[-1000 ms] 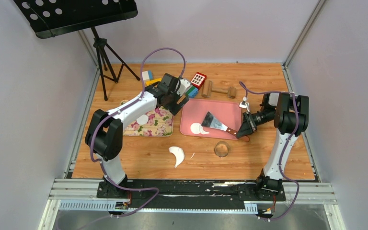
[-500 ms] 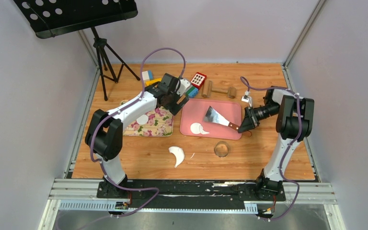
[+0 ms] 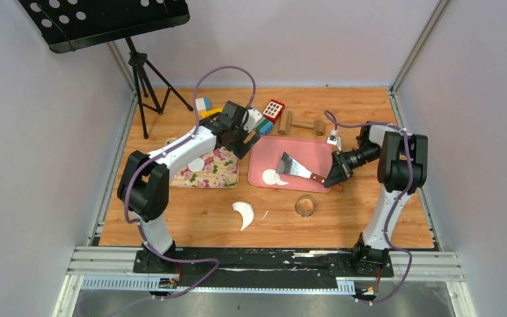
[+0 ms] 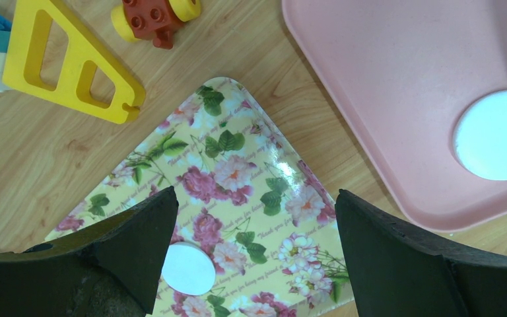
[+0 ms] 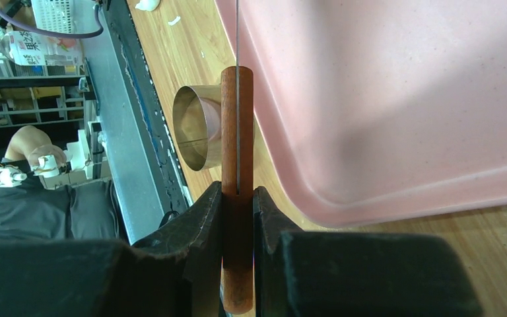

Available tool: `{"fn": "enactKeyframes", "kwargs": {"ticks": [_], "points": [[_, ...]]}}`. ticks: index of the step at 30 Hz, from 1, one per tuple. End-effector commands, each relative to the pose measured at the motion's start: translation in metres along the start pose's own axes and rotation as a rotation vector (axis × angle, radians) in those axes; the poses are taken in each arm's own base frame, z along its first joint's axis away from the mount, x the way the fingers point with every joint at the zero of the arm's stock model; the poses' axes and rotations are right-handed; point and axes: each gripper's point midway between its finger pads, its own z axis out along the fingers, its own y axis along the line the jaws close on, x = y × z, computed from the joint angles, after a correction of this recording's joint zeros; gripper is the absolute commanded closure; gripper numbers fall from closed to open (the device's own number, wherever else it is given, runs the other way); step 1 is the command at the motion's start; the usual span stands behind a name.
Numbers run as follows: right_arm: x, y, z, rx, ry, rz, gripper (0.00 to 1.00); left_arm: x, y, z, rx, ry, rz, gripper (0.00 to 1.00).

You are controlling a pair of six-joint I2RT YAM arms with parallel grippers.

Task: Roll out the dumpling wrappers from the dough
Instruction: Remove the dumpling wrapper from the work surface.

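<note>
A pink tray [image 3: 310,155] holds one round white dumpling wrapper [image 3: 274,177] near its front left corner. My right gripper [image 3: 333,178] is shut on the wooden handle [image 5: 237,132] of a metal scraper [image 3: 292,165], whose blade slants down with its edge by that wrapper. My left gripper [image 3: 241,142] hangs open over the corner of a floral tray [image 3: 214,173], where a second wrapper [image 4: 186,269] lies. A crescent scrap of dough [image 3: 243,212] sits on the table in front. In the left wrist view, the pink tray's wrapper [image 4: 495,135] shows at right.
A metal ring [image 3: 305,205] stands just in front of the pink tray, close to the scraper handle. Toy blocks [image 3: 264,115] and a wooden rolling pin [image 3: 300,123] lie at the back. A tripod [image 3: 146,79] stands at the far left.
My right gripper lifted the scraper's blade, then brought it back down towards the wrapper on the pink tray. The left arm has not moved.
</note>
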Motion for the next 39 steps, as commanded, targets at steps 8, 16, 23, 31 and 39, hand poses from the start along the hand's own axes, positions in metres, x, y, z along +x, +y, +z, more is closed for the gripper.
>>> {"fn": "enactKeyframes", "kwargs": {"ticks": [8,16,23,31,39], "points": [[-0.001,0.001,0.002,-0.008,-0.014,-0.023,1.00,-0.019,0.008,-0.017,-0.014,-0.080,-0.010,0.04],[0.000,0.017,0.000,-0.048,-0.025,-0.044,1.00,-0.017,0.008,-0.016,-0.017,-0.076,-0.010,0.04],[0.003,0.019,-0.001,-0.044,-0.011,-0.052,1.00,-0.017,0.007,-0.015,-0.013,-0.075,-0.012,0.04],[0.008,0.012,0.000,-0.010,0.003,-0.050,1.00,-0.018,0.008,-0.015,-0.015,-0.075,-0.011,0.04],[0.005,0.021,-0.005,-0.005,0.015,-0.087,1.00,-0.016,0.008,-0.015,-0.015,-0.072,-0.011,0.04]]}}
